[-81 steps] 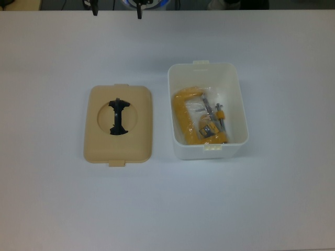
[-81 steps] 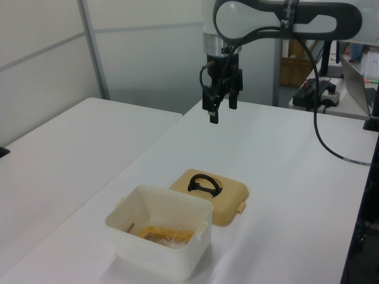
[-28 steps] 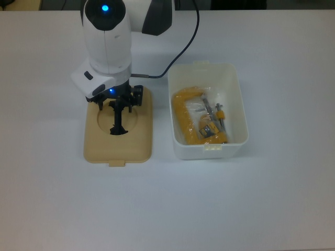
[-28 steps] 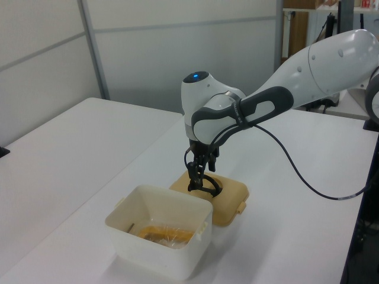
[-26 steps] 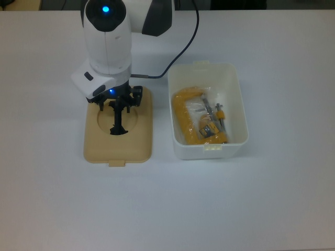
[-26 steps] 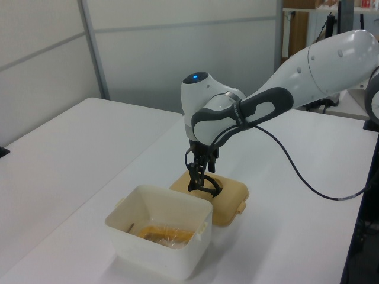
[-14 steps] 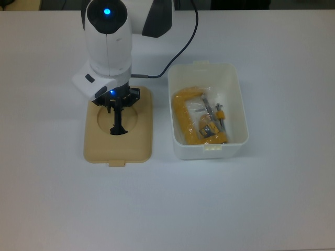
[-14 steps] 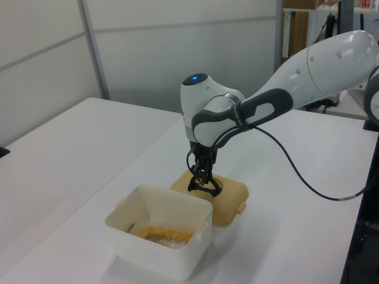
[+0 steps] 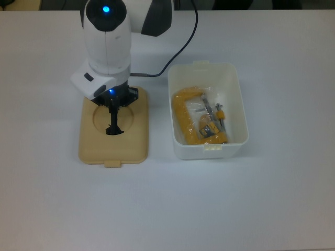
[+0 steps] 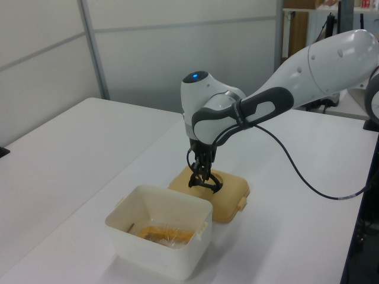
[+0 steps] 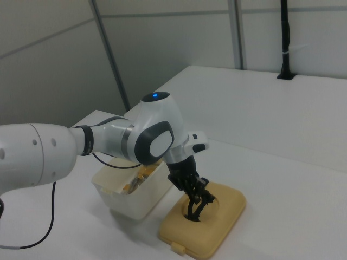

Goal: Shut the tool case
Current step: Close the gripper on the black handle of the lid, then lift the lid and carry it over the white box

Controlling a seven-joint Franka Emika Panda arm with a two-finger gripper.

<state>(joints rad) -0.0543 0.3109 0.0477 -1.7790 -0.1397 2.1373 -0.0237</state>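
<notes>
The tool case's white box (image 9: 170, 110) stands open on the table, with a yellow tool in a clear bag (image 9: 189, 123) inside. Its tan lid (image 9: 112, 150) is to the top view's left of the box, apart from it, and seems raised slightly off the table. My gripper (image 9: 112, 108) reaches down into the lid's round recess and is shut on the black handle (image 9: 113, 127). In the left view the gripper (image 10: 200, 177) holds the lid (image 10: 230, 200) just behind the box (image 10: 160, 245). The right view shows the lid (image 11: 225, 214) in front of the box (image 11: 127, 208).
White table (image 9: 235, 209) all around. My arm's white body (image 9: 107, 36) and black cable (image 9: 183, 42) hang over the table's far side in the top view. Another white table (image 10: 65, 148) stands at the left view's left.
The gripper came down from high above, closed its fingers on the black handle, and the lid has now shifted a little to the top view's left and looks slightly raised. The box has not moved.
</notes>
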